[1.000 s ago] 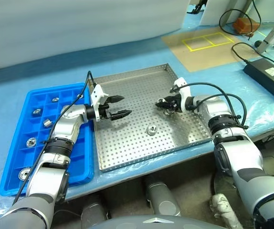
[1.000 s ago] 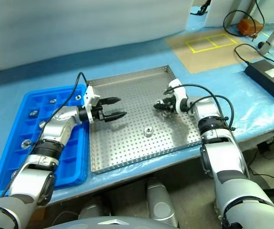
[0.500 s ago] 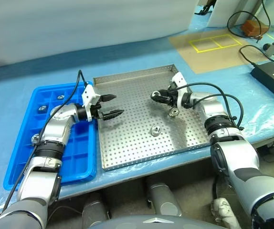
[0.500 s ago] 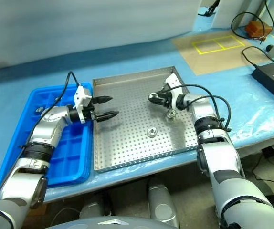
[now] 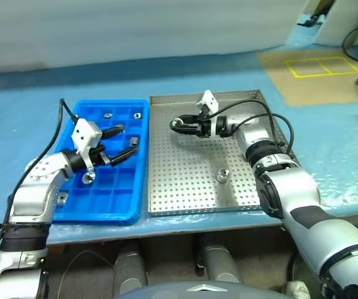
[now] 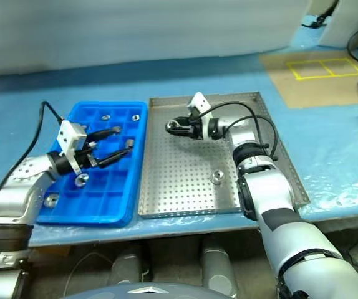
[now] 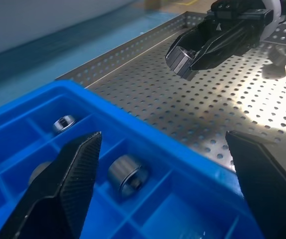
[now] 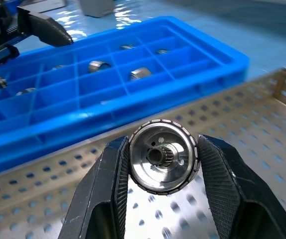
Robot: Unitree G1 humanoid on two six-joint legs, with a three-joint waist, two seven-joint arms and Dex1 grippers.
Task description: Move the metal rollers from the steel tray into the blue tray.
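While my right gripper (image 8: pixel 160 164) is clamped on a small silver ridged metal roller (image 8: pixel 162 155) over the far-left of the perforated square steel tray (image 5: pixel 179 187), another roller (image 5: pixel 222 175) lies near-right. Left gripper (image 5: pixel 118 144) spread wide over bright blue compartmented plastic tray (image 5: pixel 113 208), w/ rollers inside.

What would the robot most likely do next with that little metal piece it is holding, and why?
Probably carry it on toward the blue tray and lower it over an empty compartment. The right gripper is shut on a metal roller above the steel tray, pointing toward the blue one. The left gripper hovers open over the blue tray, so the roller should be kept clear of it.
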